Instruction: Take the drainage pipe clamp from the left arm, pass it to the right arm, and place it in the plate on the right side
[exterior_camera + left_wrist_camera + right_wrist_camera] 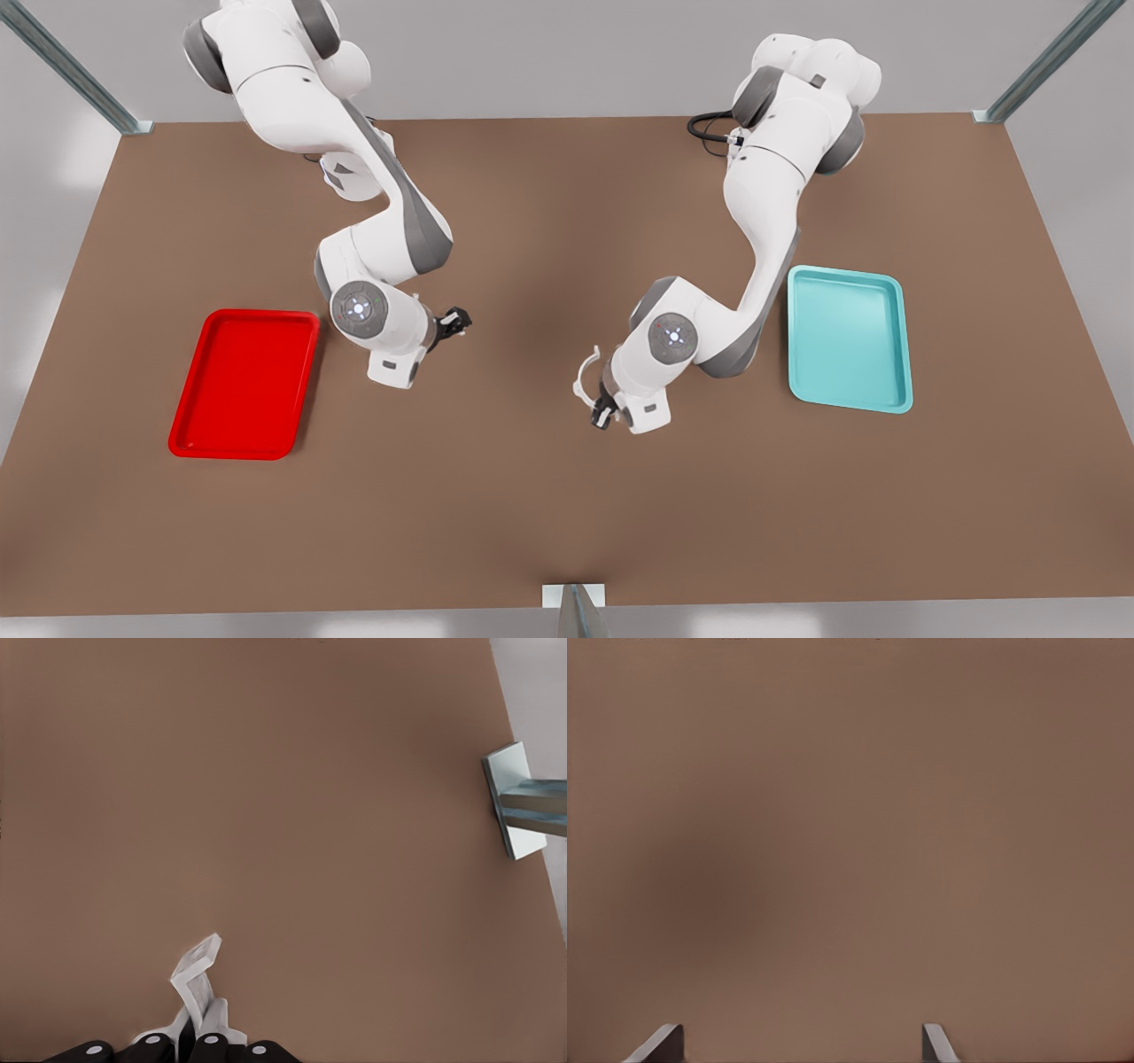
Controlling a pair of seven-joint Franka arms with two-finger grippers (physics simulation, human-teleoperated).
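My left gripper (603, 415), the one on the front view's right, is pinched on the drainage pipe clamp (585, 379), whose white arc sticks up and out toward the middle of the table (532, 514), lifted clear of the brown surface. My right gripper (454, 321) hangs well apart from it, on the front view's left, just beside the red plate (244, 383) and carrying nothing; the teal tray (849, 338) lies behind my left arm and is no part of this job. In the left wrist view, my left fingers (205, 1047) are pressed together on the clamp (197, 983), one tab end jutting away from them over bare table, a metal frame bracket (514, 811) at the table's edge. In the right wrist view, the fingertips (660, 1043) of my right gripper stand spread wide over plain table, touching nothing. To hand over well, I judge I should bring the two grippers together mid-table, offer the free end of the arc squarely between the spread fingers, and only let go with the left once the right has closed firmly.
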